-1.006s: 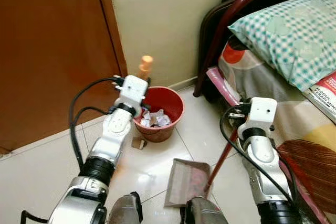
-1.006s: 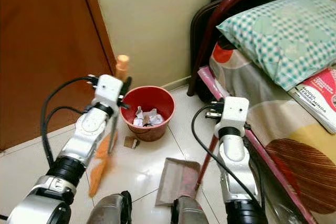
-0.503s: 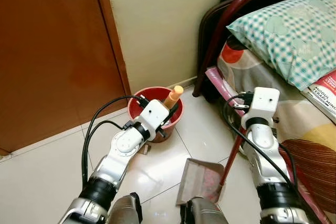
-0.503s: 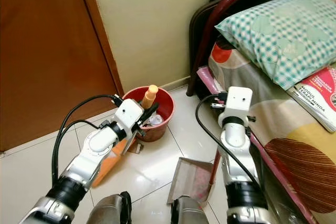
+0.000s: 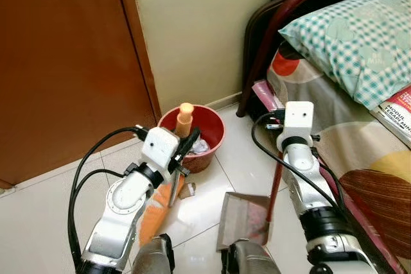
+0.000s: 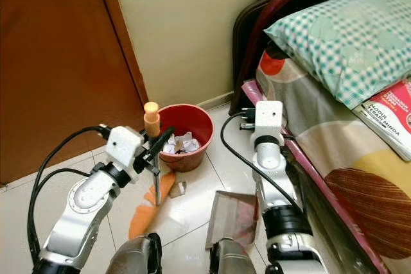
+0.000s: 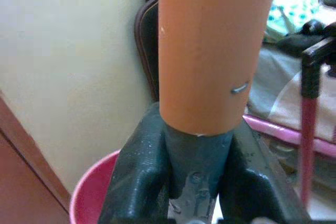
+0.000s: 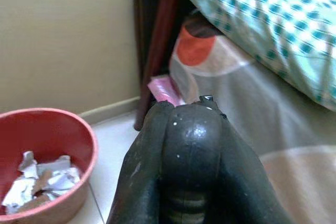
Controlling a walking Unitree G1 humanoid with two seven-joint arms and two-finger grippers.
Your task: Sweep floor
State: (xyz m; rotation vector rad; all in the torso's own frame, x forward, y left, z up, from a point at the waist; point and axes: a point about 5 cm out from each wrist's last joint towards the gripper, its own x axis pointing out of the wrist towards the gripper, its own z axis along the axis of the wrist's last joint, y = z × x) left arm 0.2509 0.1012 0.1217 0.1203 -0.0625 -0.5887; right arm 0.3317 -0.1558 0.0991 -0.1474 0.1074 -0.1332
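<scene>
Broom (image 6: 151,192): orange, its handle upright and a little tilted, the bristle end down on the floor tiles just in front of the red bucket.
Left gripper (image 7: 191,179): fingers clamped on the orange handle, below its rounded top end.
Dustpan (image 5: 244,219): lies flat on the floor near the bedside, its thin red handle rising toward the right arm.
Right gripper (image 8: 191,153): fingers pressed together round the black knob at the top of the dustpan's handle.
Red bucket (image 6: 199,152): stands on the floor near the foot of the wall, between the door and the bed frame, with crumpled paper (image 6: 181,142) inside.
Scrap (image 6: 177,188): a small brownish piece on the tiles just beside the bristles, between bucket and dustpan.
Door (image 5: 64,62): brown wood, closing off the floor's far left side.
Bed frame (image 5: 270,36): dark red curved tube, hemming in the floor on the right.
Bed: checked pillow (image 5: 353,36), patterned sheet, a red-and-white book (image 6: 392,117) at its right edge.
</scene>
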